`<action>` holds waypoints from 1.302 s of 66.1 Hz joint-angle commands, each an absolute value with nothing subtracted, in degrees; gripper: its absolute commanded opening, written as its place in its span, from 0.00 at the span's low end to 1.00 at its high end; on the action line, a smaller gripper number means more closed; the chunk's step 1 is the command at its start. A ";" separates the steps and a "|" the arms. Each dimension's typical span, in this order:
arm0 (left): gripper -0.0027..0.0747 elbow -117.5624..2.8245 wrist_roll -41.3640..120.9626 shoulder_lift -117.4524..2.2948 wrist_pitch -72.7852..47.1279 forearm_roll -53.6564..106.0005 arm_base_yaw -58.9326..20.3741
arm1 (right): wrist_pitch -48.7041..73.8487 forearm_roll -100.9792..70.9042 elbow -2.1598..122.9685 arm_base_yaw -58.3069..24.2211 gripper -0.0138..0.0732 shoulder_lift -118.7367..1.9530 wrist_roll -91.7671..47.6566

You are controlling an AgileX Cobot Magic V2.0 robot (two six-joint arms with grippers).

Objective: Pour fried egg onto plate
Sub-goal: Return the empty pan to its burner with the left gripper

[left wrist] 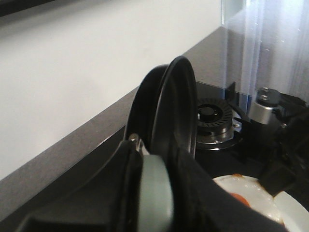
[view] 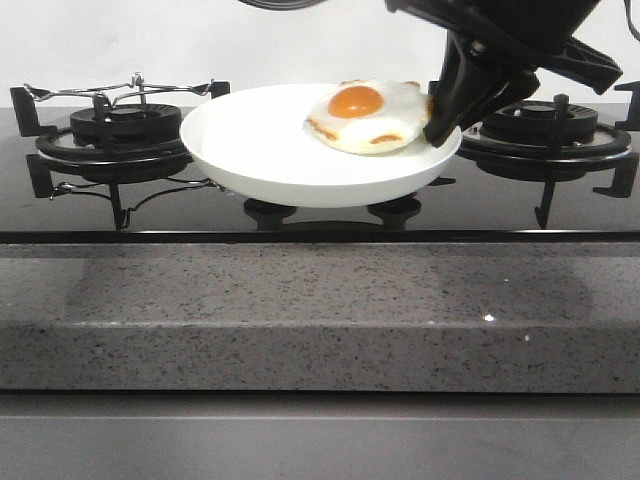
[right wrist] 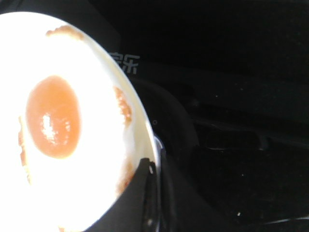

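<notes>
- Between the two burners of the black stove (view: 320, 215), the plate (view: 250, 150) is held up off the glass top, slightly tilted, its right rim in the right gripper (view: 440, 128).
- On the plate's right side lies the fried egg (view: 365, 115), yolk up, its browned white edge reaching almost to the rim — right beside the gripper's dark fingers.
- From the right wrist view, the egg fills most of the washed-out white surface, and one dark finger (right wrist: 140, 193) overlaps the plate's rim; the right claw is clenched on that rim.
- Only a dark sliver of the left arm's load shows at the top edge of the front view.
- Seen from the left wrist, the frying pan (left wrist: 169, 111) stands nearly on edge, its black inside turned sideways, above and beside the plate.
- The pan's handle (left wrist: 154, 198) runs down toward the left gripper (left wrist: 120, 212) — its fingertips are not clearly shown, but that claw is clamped on the handle.
- Behind the pan, one burner (left wrist: 212, 121) and a grey countertop (left wrist: 72, 159) against a white wall.
- Across the foreground of the front view runs a speckled grey stone counter edge (view: 320, 320).
</notes>
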State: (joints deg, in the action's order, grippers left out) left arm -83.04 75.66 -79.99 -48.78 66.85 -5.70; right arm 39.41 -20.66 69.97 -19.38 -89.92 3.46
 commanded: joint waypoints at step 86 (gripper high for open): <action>0.12 -85.23 29.97 -105.47 -64.79 82.70 20.78 | 37.53 -20.53 71.39 -19.36 0.08 -87.91 3.10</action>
